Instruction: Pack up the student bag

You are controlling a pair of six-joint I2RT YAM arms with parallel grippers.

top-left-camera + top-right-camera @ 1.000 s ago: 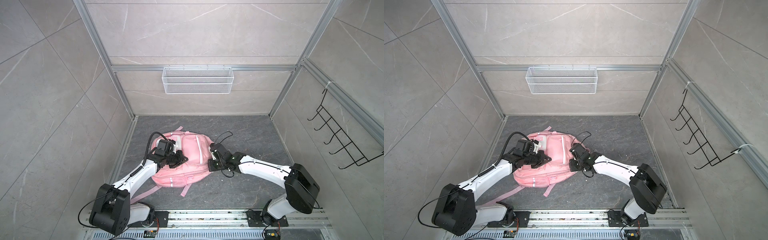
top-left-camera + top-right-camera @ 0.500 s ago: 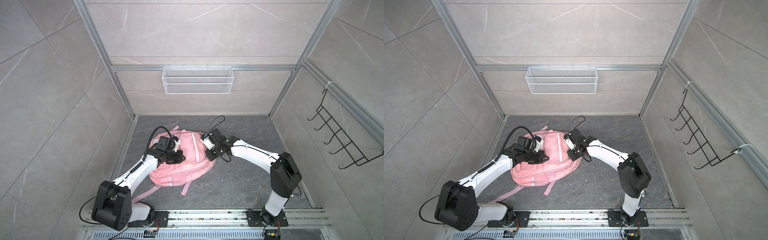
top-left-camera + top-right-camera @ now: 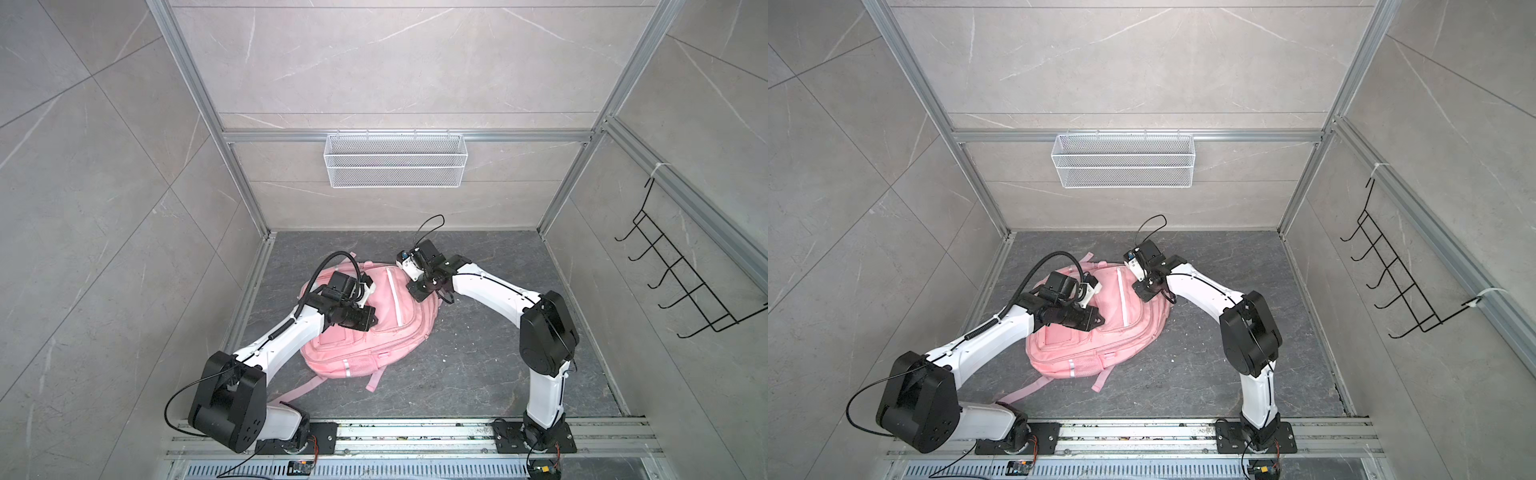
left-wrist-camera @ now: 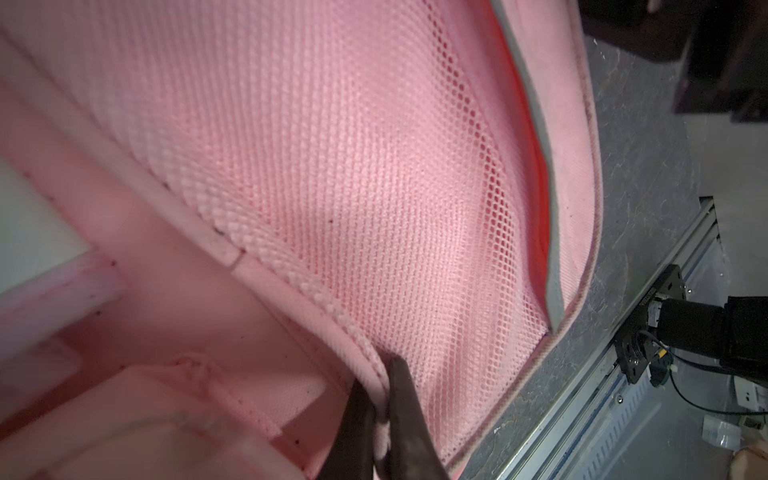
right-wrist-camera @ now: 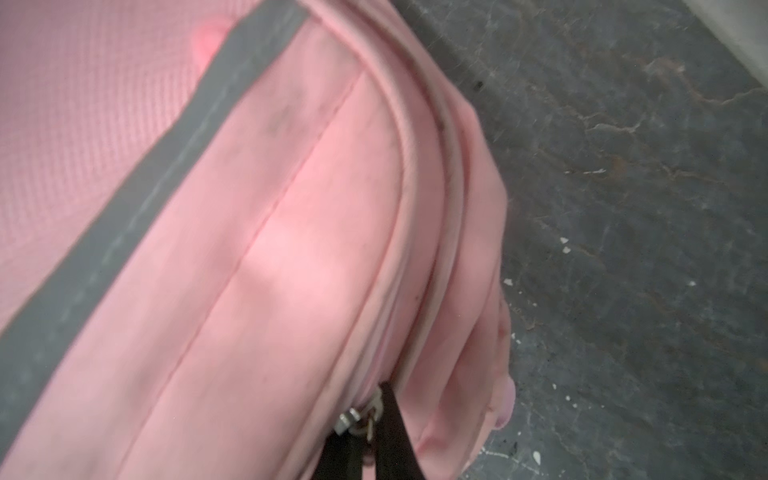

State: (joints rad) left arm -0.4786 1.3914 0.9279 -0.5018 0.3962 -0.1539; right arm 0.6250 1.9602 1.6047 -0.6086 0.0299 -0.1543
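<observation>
— Looking down from above, what lies on the floor?

— A pink bag (image 3: pixel 374 332) lies flat on the dark grey stone floor (image 3: pixel 478 365), a little left of the middle in both top views. Its front faces up, with a white stripe running from far to near. Two pink straps (image 3: pixel 309 386) trail off its near end toward the metal rail (image 3: pixel 415 432) at the near edge.

— Where are the arms?

— One reaches in from each side. The left gripper (image 3: pixel 372 321) sits over the left half of the bag (image 3: pixel 1121 332). The right gripper (image 3: pixel 415 293) is at the bag's far right edge.

— Are the jaws holding anything?

— Yes. In the left wrist view the left gripper (image 4: pixel 380 376) has its two dark fingers (image 4: pixel 405 409) pressed together on a pink corded seam, where a mesh panel (image 4: pixel 353 166) meets plain cloth. In the right wrist view the right gripper (image 5: pixel 376 409) is closed tight at the bag's curved edge, right beside a small metal zip slider (image 5: pixel 349 419). It seems to pinch the slider's pull, though blur hides the exact contact.

— Anything else around?

— A white wire basket (image 3: pixel 395 166) hangs on the far wall, and a black hook rack (image 3: pixel 685 286) hangs on the right wall.
</observation>
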